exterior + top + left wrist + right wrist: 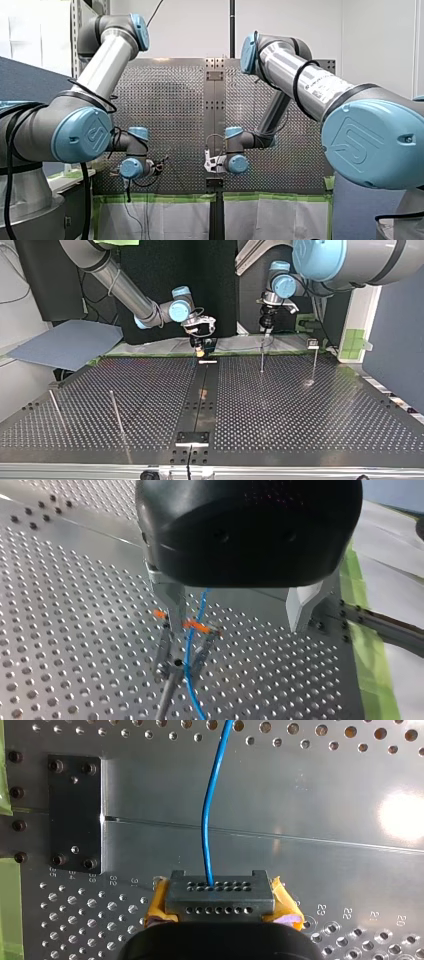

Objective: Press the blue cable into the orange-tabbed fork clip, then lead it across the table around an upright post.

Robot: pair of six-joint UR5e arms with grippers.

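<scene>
Top view's left: my right gripper (202, 344), yellow pads clenched on dark block (220, 895); blue cable (212, 815) leading out of block. Further right: my left gripper (236, 625), metal fingers released; cable seated in orange-tabbed fork clip (199, 626), beside one finger.

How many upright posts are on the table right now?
4, by the top view: two bare posts at its left, one below my left gripper, and one with a small head further right. Others may be hidden.
</scene>
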